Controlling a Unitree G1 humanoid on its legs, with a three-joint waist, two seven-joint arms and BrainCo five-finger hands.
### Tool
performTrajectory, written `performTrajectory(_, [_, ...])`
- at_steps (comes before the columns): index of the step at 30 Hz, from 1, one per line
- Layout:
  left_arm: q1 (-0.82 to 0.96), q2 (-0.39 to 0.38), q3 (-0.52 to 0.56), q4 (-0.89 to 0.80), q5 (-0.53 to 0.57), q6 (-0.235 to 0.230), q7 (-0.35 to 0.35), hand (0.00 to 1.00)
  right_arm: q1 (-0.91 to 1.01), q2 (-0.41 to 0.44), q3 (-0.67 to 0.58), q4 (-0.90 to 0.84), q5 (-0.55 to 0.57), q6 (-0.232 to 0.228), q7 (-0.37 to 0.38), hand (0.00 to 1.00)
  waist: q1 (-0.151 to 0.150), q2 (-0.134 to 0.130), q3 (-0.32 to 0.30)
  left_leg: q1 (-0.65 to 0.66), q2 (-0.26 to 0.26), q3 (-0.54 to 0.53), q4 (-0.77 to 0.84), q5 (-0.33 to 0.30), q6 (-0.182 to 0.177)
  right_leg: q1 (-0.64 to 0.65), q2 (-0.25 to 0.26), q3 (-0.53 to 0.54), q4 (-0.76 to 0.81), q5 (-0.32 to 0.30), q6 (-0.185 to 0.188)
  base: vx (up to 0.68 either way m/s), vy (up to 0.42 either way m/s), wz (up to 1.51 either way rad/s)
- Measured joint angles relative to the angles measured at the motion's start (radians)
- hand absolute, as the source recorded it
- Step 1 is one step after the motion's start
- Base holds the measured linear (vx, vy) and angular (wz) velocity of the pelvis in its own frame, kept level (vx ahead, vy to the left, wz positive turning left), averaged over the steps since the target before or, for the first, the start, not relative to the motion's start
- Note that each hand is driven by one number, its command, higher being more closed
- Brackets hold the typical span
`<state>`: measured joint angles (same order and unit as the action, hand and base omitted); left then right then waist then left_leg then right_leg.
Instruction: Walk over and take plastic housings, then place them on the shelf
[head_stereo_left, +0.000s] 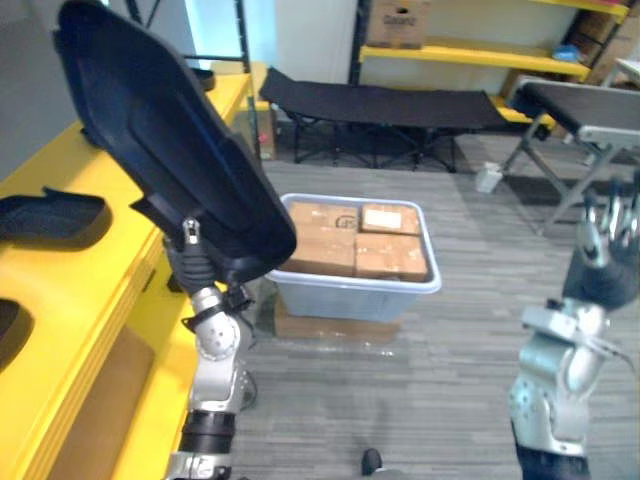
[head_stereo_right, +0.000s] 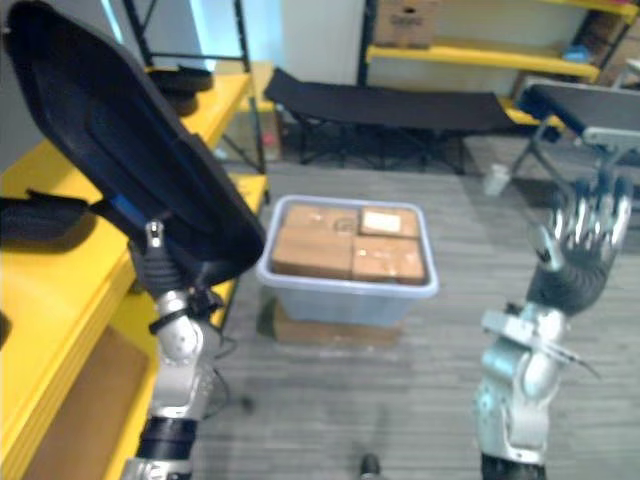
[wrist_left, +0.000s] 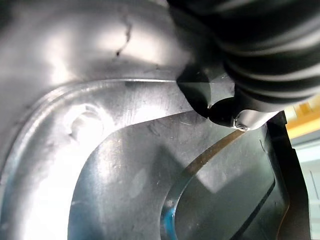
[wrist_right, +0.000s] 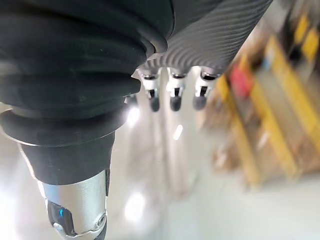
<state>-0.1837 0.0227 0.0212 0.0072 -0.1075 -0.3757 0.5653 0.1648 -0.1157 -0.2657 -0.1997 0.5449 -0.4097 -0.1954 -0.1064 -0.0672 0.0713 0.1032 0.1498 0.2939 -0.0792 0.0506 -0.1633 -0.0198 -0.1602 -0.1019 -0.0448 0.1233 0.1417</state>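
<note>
A large black plastic housing (head_stereo_left: 170, 150) is raised at a tilt over the front edge of the yellow shelf (head_stereo_left: 95, 270). My left hand (head_stereo_left: 198, 268) holds it from below, mostly hidden behind it. In the left wrist view the thumb (wrist_left: 235, 116) presses on the housing's glossy inner face (wrist_left: 125, 165). Several more black housings lie on the shelf top: one (head_stereo_left: 50, 215) beside the raised one, another (head_stereo_left: 8, 330) at the left edge, others at the far end. My right hand (head_stereo_right: 582, 240) is lifted at the right, away from everything, its fingers (wrist_right: 172, 95) straight and holding nothing.
A grey bin (head_stereo_left: 350, 290) with several cardboard boxes (head_stereo_left: 355, 240) stands on the floor ahead. Behind it is a black folding cot (head_stereo_left: 380, 105), then yellow racking (head_stereo_left: 450, 52) with a carton (head_stereo_left: 395, 22). A dark bench (head_stereo_left: 580, 108) stands at the right.
</note>
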Motion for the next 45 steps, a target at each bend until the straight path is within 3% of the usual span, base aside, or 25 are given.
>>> performTrajectory(2, [0.007,-0.005,0.000,-0.007,-0.001,-0.022,-0.001,1.00,0.045,0.043,-0.015,0.093,0.000,-0.001,-0.001,0.00,-0.016,0.002,-0.001,0.001,0.004,0.009,0.000,-0.004,0.000,-0.002,0.004,0.004,0.000,0.000,0.000,0.01,-0.006,-0.13])
performTrajectory(5, [0.057,-0.020,0.002,-0.063,-0.002,-0.051,-0.001,1.00,0.071,0.071,-0.024,0.185,0.000,-0.006,0.001,0.00,-0.016,0.011,0.006,-0.040,0.005,0.016,0.048,-0.036,0.003,-0.042,0.000,0.025,0.037,-0.019,0.004,-0.02,0.007,-0.12])
performTrajectory(8, [0.069,-0.037,0.003,-0.090,-0.006,-0.078,-0.001,1.00,0.055,0.077,-0.030,0.228,-0.004,-0.013,0.001,0.00,-0.011,0.024,0.084,-0.144,0.025,-0.030,0.239,-0.119,0.008,-0.105,-0.014,0.022,0.179,-0.078,0.002,-0.07,0.019,0.22])
performTrajectory(13, [0.073,-0.032,0.011,-0.120,-0.012,-0.104,0.003,1.00,-0.012,0.078,-0.013,0.251,-0.031,-0.068,-0.003,0.00,0.039,0.018,0.211,-0.250,0.041,-0.082,0.367,-0.160,0.011,-0.172,-0.018,0.003,0.259,-0.105,0.001,-0.11,-0.002,0.20])
performTrajectory(18, [0.136,-0.031,0.030,-0.161,-0.001,-0.103,0.053,1.00,-0.012,0.077,-0.005,0.249,-0.050,-0.082,0.015,0.00,0.048,0.018,0.220,-0.266,0.029,-0.125,0.373,-0.162,0.016,-0.149,-0.032,-0.037,0.255,-0.112,0.003,-0.01,-0.003,0.23])
performTrajectory(21, [0.194,-0.031,0.068,-0.243,0.029,-0.101,0.097,1.00,-0.015,0.072,0.053,0.244,-0.040,-0.065,0.084,0.00,0.064,0.024,0.222,-0.258,0.021,-0.155,0.372,-0.163,0.018,-0.106,-0.040,-0.079,0.245,-0.118,0.005,0.05,0.005,0.43])
performTrajectory(23, [0.256,-0.031,0.126,-0.312,0.088,-0.095,0.129,1.00,-0.030,0.065,0.134,0.244,-0.049,-0.038,0.113,0.00,0.087,0.034,0.226,-0.244,0.006,-0.205,0.366,-0.162,0.019,-0.057,-0.053,-0.134,0.240,-0.132,0.006,0.06,0.008,0.70])
performTrajectory(24, [0.300,-0.032,0.173,-0.354,0.120,-0.079,0.145,1.00,-0.049,0.062,0.189,0.246,-0.050,-0.023,0.134,0.00,0.120,0.046,0.223,-0.243,-0.002,-0.232,0.365,-0.163,0.020,-0.035,-0.059,-0.160,0.235,-0.140,0.009,0.07,0.003,0.56])
performTrajectory(25, [0.320,-0.031,0.203,-0.373,0.128,-0.074,0.151,1.00,-0.066,0.058,0.223,0.249,-0.053,-0.019,0.135,0.00,0.130,0.053,0.225,-0.244,-0.008,-0.249,0.365,-0.163,0.020,-0.020,-0.063,-0.180,0.233,-0.144,0.013,0.07,0.007,0.78])
performTrajectory(27, [0.396,-0.033,0.347,-0.396,0.156,-0.065,0.178,1.00,-0.155,0.046,0.353,0.301,-0.114,-0.008,0.141,0.00,0.200,0.077,0.216,-0.245,-0.036,-0.314,0.361,-0.163,0.021,0.027,-0.083,-0.250,0.229,-0.166,0.023,0.07,0.014,0.86])
performTrajectory(28, [0.414,-0.033,0.382,-0.396,0.156,-0.063,0.182,1.00,-0.180,0.044,0.382,0.319,-0.132,-0.006,0.146,0.00,0.220,0.083,0.213,-0.245,-0.043,-0.324,0.360,-0.163,0.022,0.041,-0.087,-0.264,0.228,-0.172,0.026,0.11,0.013,0.85])
performTrajectory(29, [0.455,-0.037,0.446,-0.396,0.155,-0.061,0.185,1.00,-0.226,0.042,0.432,0.353,-0.153,-0.005,0.152,0.00,0.264,0.089,0.208,-0.245,-0.058,-0.362,0.361,-0.164,0.022,0.068,-0.096,-0.307,0.225,-0.181,0.029,0.10,0.003,0.81])
performTrajectory(33, [0.577,-0.091,0.644,-0.401,0.126,-0.080,0.148,1.00,-0.356,0.068,0.534,0.452,-0.250,-0.004,0.148,0.00,0.386,0.081,0.199,-0.246,-0.102,-0.465,0.362,-0.167,0.027,0.168,-0.103,-0.431,0.175,-0.191,0.040,0.09,-0.012,0.82])
performTrajectory(34, [0.578,-0.092,0.644,-0.401,0.125,-0.080,0.147,1.00,-0.357,0.068,0.534,0.452,-0.250,-0.004,0.148,0.00,0.387,0.081,0.199,-0.246,-0.102,-0.466,0.362,-0.167,0.028,0.169,-0.103,-0.432,0.175,-0.191,0.040,0.09,0.000,0.67])
performTrajectory(35, [0.609,-0.130,0.691,-0.415,0.096,-0.088,0.118,1.00,-0.382,0.078,0.548,0.456,-0.270,0.004,0.136,0.00,0.424,0.072,0.192,-0.246,-0.114,-0.493,0.365,-0.171,0.030,0.200,-0.103,-0.472,0.160,-0.191,0.041,0.08,0.026,0.48])
performTrajectory(36, [0.631,-0.139,0.707,-0.423,0.059,-0.113,0.093,1.00,-0.397,0.090,0.555,0.457,-0.277,0.018,0.128,0.00,0.442,0.061,0.182,-0.247,-0.122,-0.507,0.367,-0.174,0.031,0.210,-0.102,-0.478,0.154,-0.191,0.041,0.08,0.036,0.50])
performTrajectory(41, [0.657,-0.148,0.729,-0.449,-0.001,-0.152,0.014,1.00,-0.399,0.092,0.558,0.457,-0.283,0.079,0.117,0.00,0.451,0.036,0.123,-0.260,-0.131,-0.516,0.408,-0.207,0.035,0.230,-0.101,-0.503,0.143,-0.203,0.037,0.02,0.033,0.07])
performTrajectory(45, [0.653,-0.147,0.730,-0.453,-0.005,-0.152,-0.013,1.00,-0.322,0.053,0.533,0.455,-0.273,0.109,0.130,0.00,0.428,0.033,0.096,-0.296,-0.144,-0.536,0.466,-0.235,0.044,0.242,-0.102,-0.539,0.165,-0.227,0.042,-0.04,0.044,0.23])
